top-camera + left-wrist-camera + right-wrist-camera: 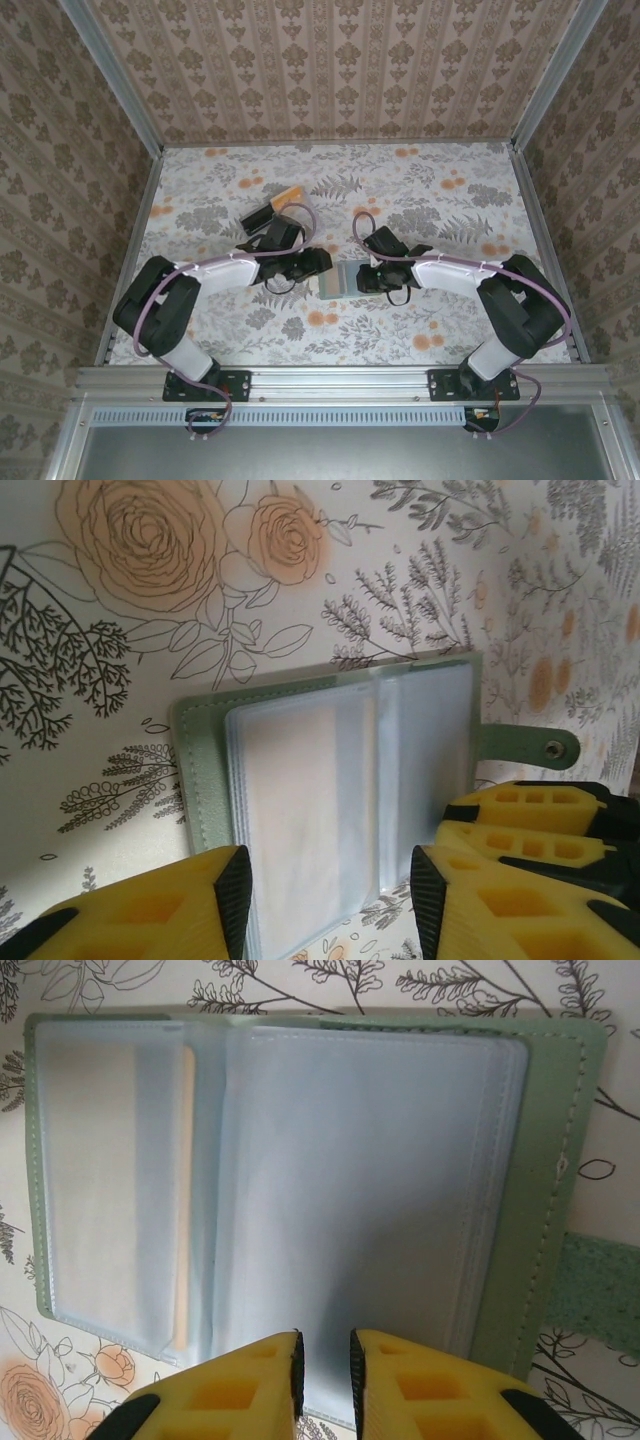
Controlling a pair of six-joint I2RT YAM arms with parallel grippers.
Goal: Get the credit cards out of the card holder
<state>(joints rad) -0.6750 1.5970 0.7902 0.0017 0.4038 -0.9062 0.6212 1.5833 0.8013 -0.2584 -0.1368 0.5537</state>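
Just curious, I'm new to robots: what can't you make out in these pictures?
Card count: wrist views, frosted sleeves blur what the holder holds; one tan card edge shows.
Holder's detail: top view, too small.
Whether the right gripper grips a sleeve: right wrist view, its own fingers hide the contact.

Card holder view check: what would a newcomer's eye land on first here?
The green card holder lying open mid-table, its clear sleeves facing up. A tan card sits in one sleeve. The left gripper has its jaws wide over the holder's edge; the right gripper has its jaws almost closed at a sleeve edge.
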